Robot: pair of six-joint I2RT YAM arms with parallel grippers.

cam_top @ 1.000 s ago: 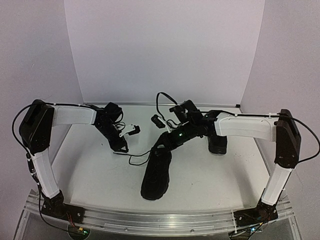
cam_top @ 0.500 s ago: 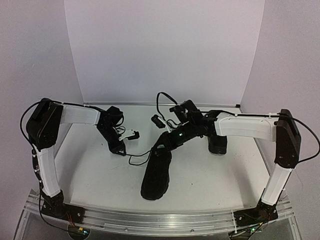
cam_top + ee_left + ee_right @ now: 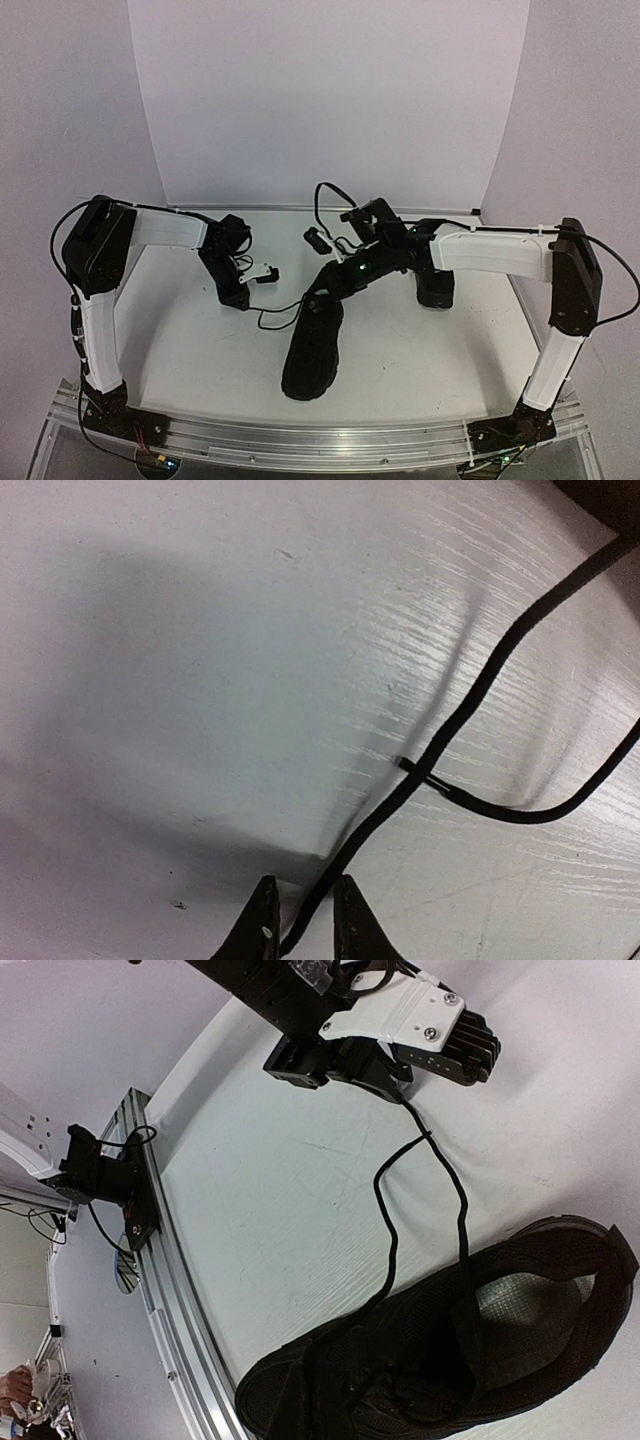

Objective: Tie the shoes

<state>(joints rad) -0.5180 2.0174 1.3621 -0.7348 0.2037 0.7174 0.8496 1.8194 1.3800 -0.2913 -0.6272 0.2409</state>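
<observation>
One black shoe (image 3: 312,345) lies mid-table, toe toward me; the right wrist view shows it (image 3: 420,1380) with its pale green insole (image 3: 512,1300). The second black shoe (image 3: 436,288) stands behind my right forearm. A thin black lace (image 3: 275,318) runs left from the near shoe. My left gripper (image 3: 239,297) is partly open around that lace (image 3: 470,710), which passes between its fingers (image 3: 264,925) and lifts off the table. It also shows in the right wrist view (image 3: 400,1030). My right gripper (image 3: 322,288) sits at the near shoe's opening; its fingers are hidden.
A metal rail (image 3: 320,440) runs along the near table edge and shows in the right wrist view (image 3: 170,1290). White walls close the back and sides. A black cable (image 3: 325,195) loops above my right wrist.
The left arm's elbow has swung right and its wrist has turned a little, with the gripper staying near the same spot on the lace. The right arm and shoes have not moved.
</observation>
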